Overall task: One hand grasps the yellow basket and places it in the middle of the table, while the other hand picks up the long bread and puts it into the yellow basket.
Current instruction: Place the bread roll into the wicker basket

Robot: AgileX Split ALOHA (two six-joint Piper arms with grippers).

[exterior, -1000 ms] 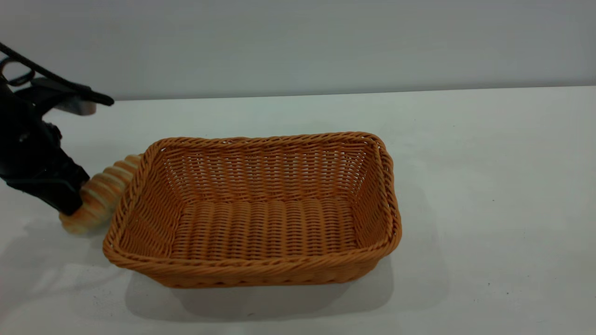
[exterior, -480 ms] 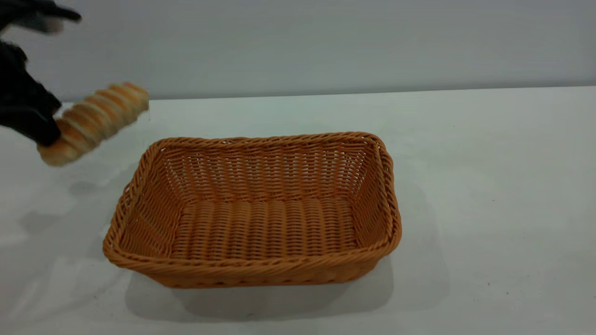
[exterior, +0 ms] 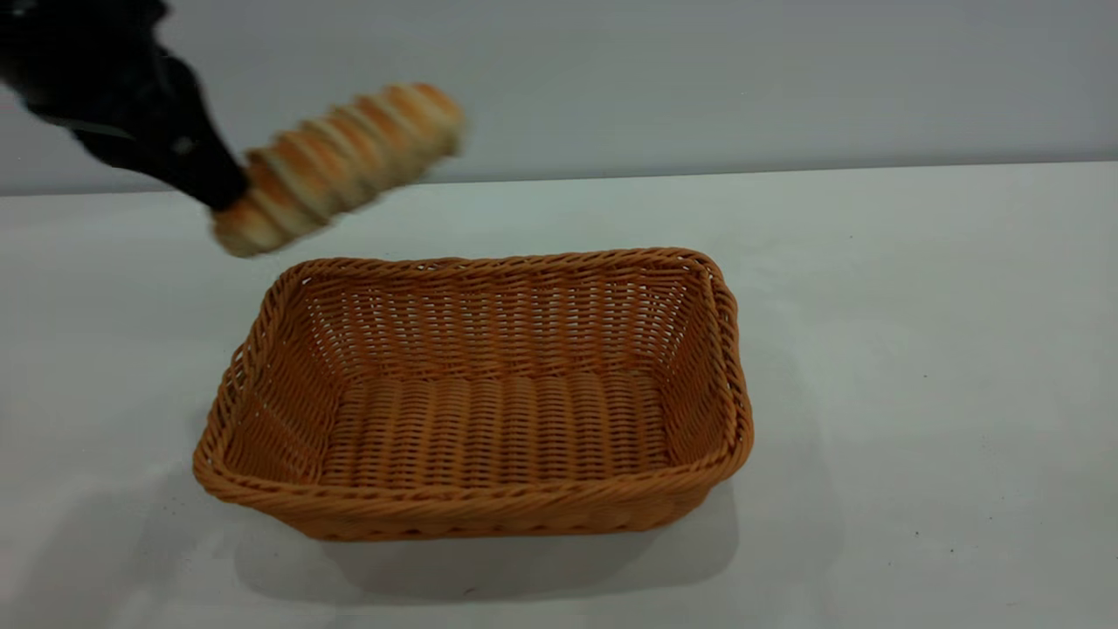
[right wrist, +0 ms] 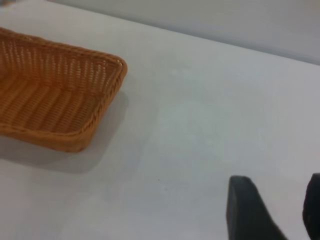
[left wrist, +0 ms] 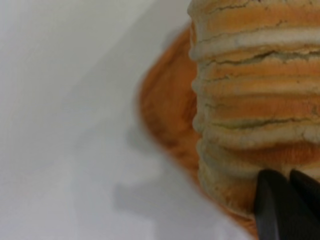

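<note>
**Q:** Exterior view first: where is the long bread (exterior: pixel 341 162)?

**R:** Up in the air, above the tabletop (exterior: pixel 917 349) and clear of it. The left hand (exterior: pixel 229 194) grips it by its lower end, black jaws clamped on the loaf. The loaf tilts, its free end higher and pointing toward the right of that view. It hangs over the far left corner of the yellow basket (exterior: pixel 476 397), a little behind the braided rim, not touching the wicker.

**Q:** And the basket itself?

**R:** It sits flat on the tabletop near the middle of the view, long side facing the camera, with nothing in it. Its shadow lies beneath the near side.

**Q:** What does the left wrist view add?

**R:** The long bread (left wrist: pixel 255 105) fills the right part of it, golden ridges with pale seams running crosswise. One black finger of the left hand (left wrist: pixel 280 210) presses against the loaf's end. Behind the loaf a blurred orange patch of the yellow basket (left wrist: pixel 165 110) shows against the white tabletop (left wrist: pixel 65 100).

**Q:** The right arm?

**R:** Not seen from outside. In the right wrist view the right hand (right wrist: pixel 275 210) shows two dark fingertips with a clear gap between them, so it stands open and holds nothing, over bare tabletop (right wrist: pixel 210 110). The yellow basket (right wrist: pixel 55 95) lies well apart from it.
</note>
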